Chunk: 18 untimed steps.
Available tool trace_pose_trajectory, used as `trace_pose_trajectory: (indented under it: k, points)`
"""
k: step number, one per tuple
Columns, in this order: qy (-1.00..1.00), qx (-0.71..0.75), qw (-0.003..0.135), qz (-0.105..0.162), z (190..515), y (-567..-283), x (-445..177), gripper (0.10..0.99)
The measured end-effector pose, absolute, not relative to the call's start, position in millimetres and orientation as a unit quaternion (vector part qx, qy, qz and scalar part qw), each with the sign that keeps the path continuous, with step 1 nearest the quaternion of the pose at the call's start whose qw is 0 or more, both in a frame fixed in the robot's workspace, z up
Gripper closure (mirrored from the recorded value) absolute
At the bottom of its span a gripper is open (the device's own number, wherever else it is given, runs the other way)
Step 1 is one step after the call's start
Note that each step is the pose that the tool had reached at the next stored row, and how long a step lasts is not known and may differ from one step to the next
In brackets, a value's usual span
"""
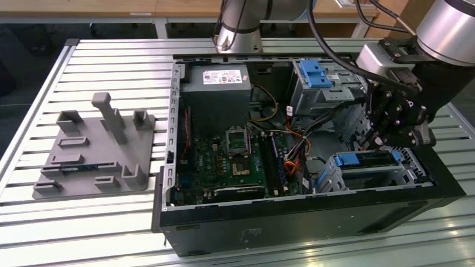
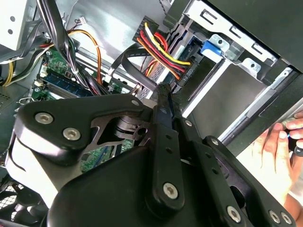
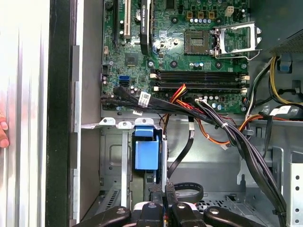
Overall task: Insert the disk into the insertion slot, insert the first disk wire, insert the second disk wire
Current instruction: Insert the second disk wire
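Note:
The disk (image 1: 367,160) lies in the insertion slot (image 1: 406,173), a low silver cage at the case's corner on the exterior view's right. Its blue carrier shows in both wrist views (image 2: 211,47) (image 3: 146,153). A red, yellow and orange wire bundle (image 2: 163,52) ends in a black plug (image 2: 182,74) at the disk's edge. My gripper (image 1: 380,146) hangs just above the disk with its fingers pressed together (image 2: 163,90) (image 3: 163,190). A flat black wire (image 2: 135,59) (image 3: 182,151) runs right into the fingertips, which appear to pinch its end.
The open case holds a motherboard (image 1: 237,161), a grey power supply (image 1: 215,78) and a taller cage with a blue latch (image 1: 315,72). Loose cables (image 3: 227,132) cross above the slot. A person's hand (image 2: 277,146) rests outside the case wall. A grey fixture (image 1: 97,150) sits on the table.

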<state>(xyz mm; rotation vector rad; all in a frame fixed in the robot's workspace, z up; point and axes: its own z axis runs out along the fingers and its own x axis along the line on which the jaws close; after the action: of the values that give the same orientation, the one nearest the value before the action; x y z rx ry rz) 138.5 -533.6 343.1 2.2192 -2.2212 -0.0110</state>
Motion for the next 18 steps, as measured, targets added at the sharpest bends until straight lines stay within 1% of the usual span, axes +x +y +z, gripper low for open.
trace_pose_trajectory:
  k: [18]
  points:
    - [-0.717, 0.697, 0.001, -0.003, 342.4, -539.0, 140.0, 0.937]
